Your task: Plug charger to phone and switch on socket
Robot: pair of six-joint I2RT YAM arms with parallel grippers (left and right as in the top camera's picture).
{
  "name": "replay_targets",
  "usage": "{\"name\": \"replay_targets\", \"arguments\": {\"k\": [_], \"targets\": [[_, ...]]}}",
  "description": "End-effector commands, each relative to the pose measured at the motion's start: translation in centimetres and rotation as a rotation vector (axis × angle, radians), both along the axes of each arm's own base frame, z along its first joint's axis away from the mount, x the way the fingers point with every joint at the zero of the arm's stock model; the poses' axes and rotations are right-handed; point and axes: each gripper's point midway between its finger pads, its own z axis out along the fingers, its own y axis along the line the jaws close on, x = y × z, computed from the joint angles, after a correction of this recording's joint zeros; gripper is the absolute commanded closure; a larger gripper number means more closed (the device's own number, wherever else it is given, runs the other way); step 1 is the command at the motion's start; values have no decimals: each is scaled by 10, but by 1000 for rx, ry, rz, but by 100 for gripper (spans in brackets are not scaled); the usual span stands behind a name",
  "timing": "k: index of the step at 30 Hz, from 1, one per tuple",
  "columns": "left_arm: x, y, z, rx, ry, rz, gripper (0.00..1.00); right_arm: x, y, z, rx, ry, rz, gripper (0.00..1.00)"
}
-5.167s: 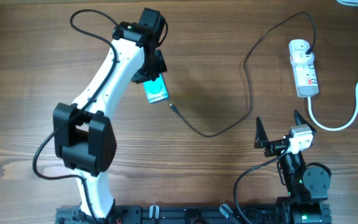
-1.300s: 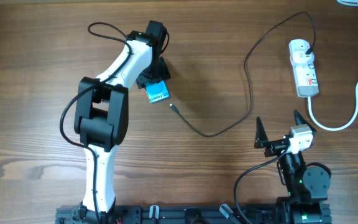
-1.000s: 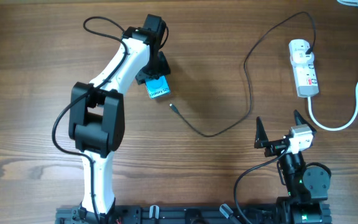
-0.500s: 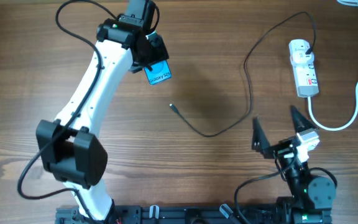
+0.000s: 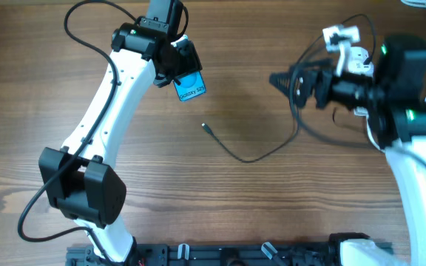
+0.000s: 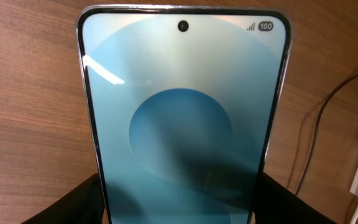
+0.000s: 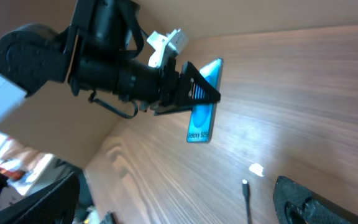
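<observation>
While our left end effector [image 5: 183,73] clamps the phone [image 5: 190,87] above the brown wood-grain table [image 5: 35,89], our right end effector [image 5: 285,80] gapes wide.

Even, warm light covers the brown wooden table [image 5: 272,214] overhead; the white right arm [image 5: 407,151] at upper right is motion-blurred. A white glare streak marks the teal-blue flat phone [image 6: 185,124], upper left, left-wrist view.

You're working on a table [image 5: 272,207] of brown wood with plain grain and a dull sheen. The phone [image 6: 185,124] has a glossy glass face that catches a light streak. The cable [image 5: 257,158] is matt black, and its tip [image 5: 205,127] looks metallic. The left arm [image 5: 102,111] is cased in smooth white plastic.
</observation>
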Motion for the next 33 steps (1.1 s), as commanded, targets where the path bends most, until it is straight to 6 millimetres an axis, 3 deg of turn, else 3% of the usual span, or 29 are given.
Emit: {"name": "replay_targets", "arguments": {"k": [1, 5, 7, 10, 14, 15, 18, 22, 27, 33], "targets": [[-1, -1, 18, -25, -40, 1, 36, 24, 12, -5, 80, 30, 94, 0], [-1, -1, 18, -24, -41, 1, 36, 43, 53, -42, -21, 8, 107, 0], [-1, -1, 18, -24, -40, 1, 36, 42, 75, -56, -51, 6, 140, 0], [-2, -2, 17, -24, -37, -8, 36, 43, 88, -79, -64, 67, 163, 35], [-3, -2, 17, -24, -36, -8, 35, 52, 93, -112, -72, 137, 176, 37], [-3, -2, 17, -23, -33, -8, 35, 54, 105, -127, -75, 144, 201, 37], [-3, -2, 17, -22, -33, -8, 36, 48, 130, -134, -38, 119, 291, 44], [-5, -1, 16, -19, -28, -11, 35, 42, 154, -142, -22, 87, 357, 46], [-5, -1, 16, -19, -27, -12, 35, 43, 161, -140, -16, 50, 369, 49], [-5, -2, 16, -25, -25, -14, 35, 52, 164, -165, -11, 101, 355, 53]]}}
